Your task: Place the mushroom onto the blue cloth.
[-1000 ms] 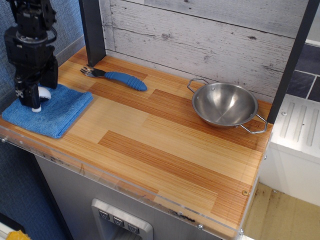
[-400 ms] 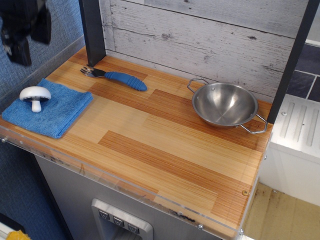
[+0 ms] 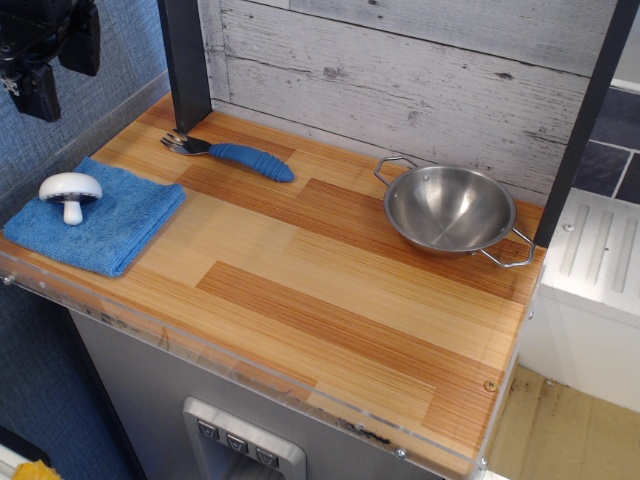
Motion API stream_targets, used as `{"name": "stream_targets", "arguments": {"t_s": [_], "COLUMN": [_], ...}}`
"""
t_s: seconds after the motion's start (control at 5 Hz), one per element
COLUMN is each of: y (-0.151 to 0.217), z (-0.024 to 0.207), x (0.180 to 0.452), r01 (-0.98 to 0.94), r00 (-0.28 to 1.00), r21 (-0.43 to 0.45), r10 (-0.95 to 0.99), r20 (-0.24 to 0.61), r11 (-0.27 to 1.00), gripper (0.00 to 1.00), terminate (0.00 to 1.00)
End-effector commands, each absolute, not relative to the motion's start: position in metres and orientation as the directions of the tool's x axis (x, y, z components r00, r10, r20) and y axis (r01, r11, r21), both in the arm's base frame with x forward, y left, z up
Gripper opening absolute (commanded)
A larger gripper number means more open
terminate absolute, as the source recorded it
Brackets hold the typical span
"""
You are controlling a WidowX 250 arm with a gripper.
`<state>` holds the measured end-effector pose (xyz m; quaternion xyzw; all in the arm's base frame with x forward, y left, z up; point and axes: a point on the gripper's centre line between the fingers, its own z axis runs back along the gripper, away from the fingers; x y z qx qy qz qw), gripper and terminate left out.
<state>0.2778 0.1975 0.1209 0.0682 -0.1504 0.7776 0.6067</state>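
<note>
The white mushroom (image 3: 70, 190) stands upright on its stem on the blue cloth (image 3: 120, 225), which lies flat at the left front corner of the wooden counter. My gripper (image 3: 58, 90) is dark and only partly in view at the top left corner, raised well above the cloth and the mushroom. Its two fingers stand apart with nothing between them. Nothing touches the mushroom.
A blue-handled fork (image 3: 235, 155) lies near the back wall behind the cloth. A steel bowl (image 3: 450, 210) with wire handles stands at the back right. A dark post (image 3: 185, 60) rises at the back left. The counter's front edge (image 3: 250, 375) has a clear plastic lip.
One second ago my gripper was down on the cloth around the mushroom. It has let go and risen up and out to the top left; the mushroom stays on the cloth.
</note>
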Motion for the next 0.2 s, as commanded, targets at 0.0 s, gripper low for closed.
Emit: {"name": "stream_targets", "arguments": {"t_s": [0.0], "y": [0.1932], "z": [0.1469], "x": [0.2749], "r01": [-0.956], "r00": [-0.264], "r21": [-0.205], "r10": [0.914], "r20": [0.307], "r11": [-0.208], "gripper": [1.00], "terminate": [1.00]}}
